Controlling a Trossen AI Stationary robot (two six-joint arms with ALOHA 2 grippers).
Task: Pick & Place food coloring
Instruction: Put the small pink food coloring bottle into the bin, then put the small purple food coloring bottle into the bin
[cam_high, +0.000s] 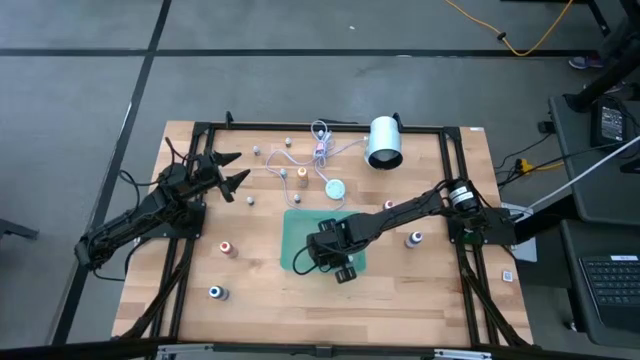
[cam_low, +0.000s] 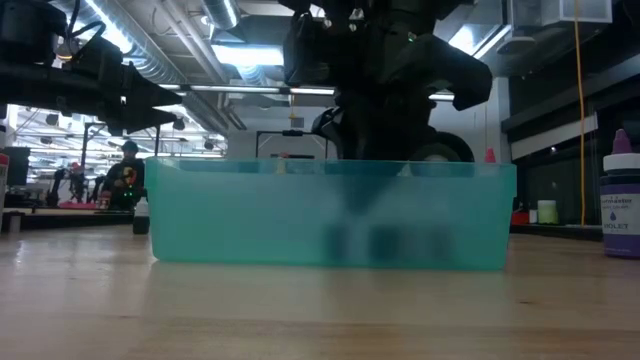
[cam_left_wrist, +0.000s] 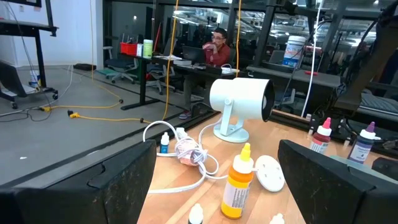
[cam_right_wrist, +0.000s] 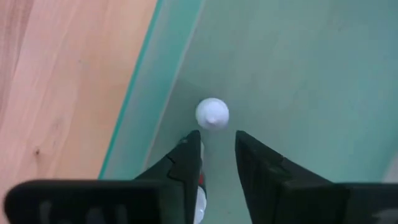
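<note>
Right gripper (cam_high: 343, 268) is down inside the green tray (cam_high: 297, 228), near one side wall. Fingers (cam_right_wrist: 184, 163) are parted either side of a white-capped food coloring bottle (cam_right_wrist: 212, 114), which stands upright on the tray floor. Whether the pads touch the bottle, can't tell (wrist view only shows the cap just ahead of the tips with a narrow gap). Low view: right arm's dark bulk directly over the tray, tool seen only as a blur through the tray wall.

Left gripper (cam_high: 232, 170) waits well away from the tray, raised, fingers spread wide. Ahead of it: orange bottle (cam_left_wrist: 238, 182), white disc on a cable (cam_left_wrist: 268, 172), white cylinder (cam_left_wrist: 241, 99).

Other bottles scattered on the table (cam_high: 400, 310): red-topped one (cam_high: 226, 247), blue-topped one (cam_high: 214, 292), a violet one (cam_low: 620, 196) beyond the right arm's side.
</note>
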